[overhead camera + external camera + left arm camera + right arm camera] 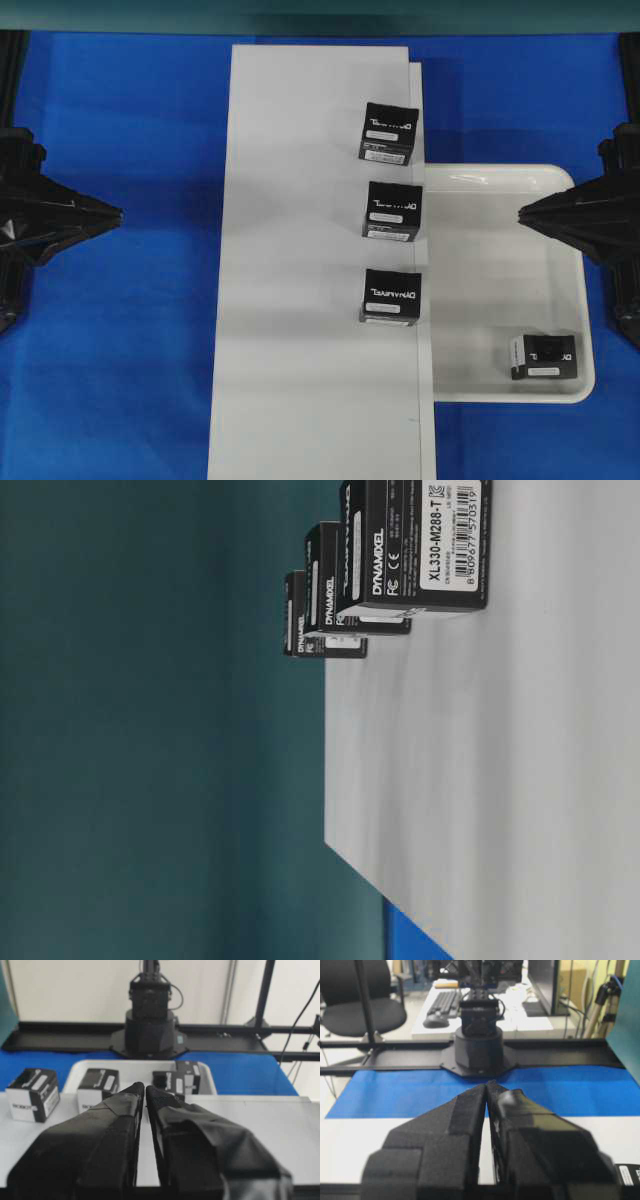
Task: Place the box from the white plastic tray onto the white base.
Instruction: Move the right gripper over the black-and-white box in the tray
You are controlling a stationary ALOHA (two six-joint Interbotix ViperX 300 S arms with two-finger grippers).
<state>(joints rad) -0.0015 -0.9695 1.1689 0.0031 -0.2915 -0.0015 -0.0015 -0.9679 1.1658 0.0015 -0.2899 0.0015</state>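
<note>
Nearest the bottom of the overhead view, the box [544, 356] lies in the near right corner of the white plastic tray [500, 300], close to the rim, apart from both arms. The tray sits against the right edge of the white base [300, 300], a long flat board running up the blue table cover [120, 350]. Three similar black boxes [390, 210] stand in a row along the board's right edge. Further up, the left gripper [120, 213] rests at the left side over the blue cover, fingers pressed together, holding nothing; the right gripper [521, 212] points in over the tray's far part, fingers likewise together and empty
</note>
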